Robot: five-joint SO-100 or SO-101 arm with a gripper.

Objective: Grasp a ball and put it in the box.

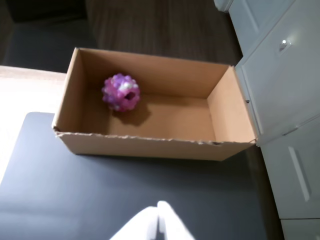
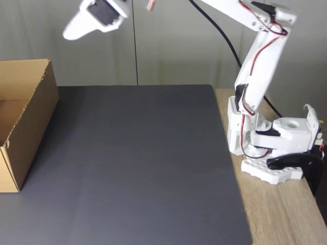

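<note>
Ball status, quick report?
Gripper raised, jaws shut, empty. Ball resting inside the box, left end in the wrist view. Nothing in the way.

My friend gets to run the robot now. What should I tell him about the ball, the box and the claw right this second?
Gripper: shut and empty, held high above the dark mat, back from the box.
Ball: lying inside the box, on its floor toward the left end as the wrist view shows it.
Box: open-topped, sitting on the mat's edge, at the left of the fixed view.
Done: the ball is in the box, so the job looks finished.
Left: probably nothing but bringing the arm back to rest.
</note>
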